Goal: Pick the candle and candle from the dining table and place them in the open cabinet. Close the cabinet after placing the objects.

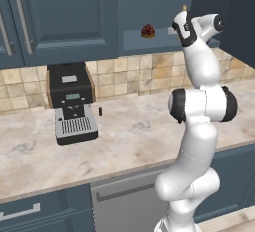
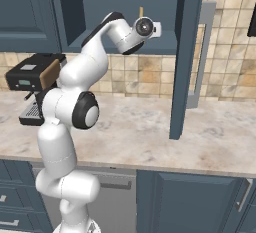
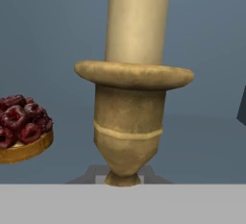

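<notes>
My gripper (image 3: 123, 177) is raised into the open cabinet (image 1: 149, 7), just above its shelf, and is shut on the foot of a slim brass candlestick. The thin cream candle (image 3: 137, 21) stands upright on that holder, directly in front of the hand camera. From the base, the candle's tip (image 1: 185, 8) pokes up above the hand (image 2: 142, 27). The cabinet's door (image 2: 185, 52) hangs open to the right with its silver bar handle (image 2: 201, 52). The dining table is out of view.
A dark red berry tart (image 1: 148, 31) sits on the cabinet shelf left of the candle, close to it (image 3: 21, 131). Below, a black coffee machine (image 1: 72, 101) stands on the beige stone counter (image 1: 134, 136). Closed wall cabinets (image 1: 60, 12) hang to the left.
</notes>
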### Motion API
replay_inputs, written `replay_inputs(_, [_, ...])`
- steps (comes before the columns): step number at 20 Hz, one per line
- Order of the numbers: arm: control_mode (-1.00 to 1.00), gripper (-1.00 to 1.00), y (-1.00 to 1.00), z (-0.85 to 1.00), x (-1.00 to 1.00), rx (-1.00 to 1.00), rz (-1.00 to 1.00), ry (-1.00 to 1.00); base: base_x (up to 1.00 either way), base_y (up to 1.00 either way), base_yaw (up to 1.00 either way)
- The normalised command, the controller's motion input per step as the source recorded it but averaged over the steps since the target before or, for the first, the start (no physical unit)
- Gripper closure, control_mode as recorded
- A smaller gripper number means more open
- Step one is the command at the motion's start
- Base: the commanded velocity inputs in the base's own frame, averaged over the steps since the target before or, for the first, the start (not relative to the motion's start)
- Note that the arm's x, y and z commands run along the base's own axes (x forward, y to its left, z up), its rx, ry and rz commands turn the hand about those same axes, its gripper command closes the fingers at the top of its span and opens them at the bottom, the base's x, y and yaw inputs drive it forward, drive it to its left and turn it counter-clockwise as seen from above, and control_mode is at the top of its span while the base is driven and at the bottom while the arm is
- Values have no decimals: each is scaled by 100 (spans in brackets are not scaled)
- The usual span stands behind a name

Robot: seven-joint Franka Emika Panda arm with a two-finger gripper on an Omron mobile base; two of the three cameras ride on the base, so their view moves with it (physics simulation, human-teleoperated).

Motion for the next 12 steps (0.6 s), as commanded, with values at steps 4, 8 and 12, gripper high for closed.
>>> replay_inputs(4, [-100,100,-1,-19,18,-2,0,0,0,0,0])
replay_inputs(8, [-100,100,0,-25,35,-2,0,0,0,0,0])
replay_inputs(12, [-100,100,0,-23,30,-2,0,0,0,0,0])
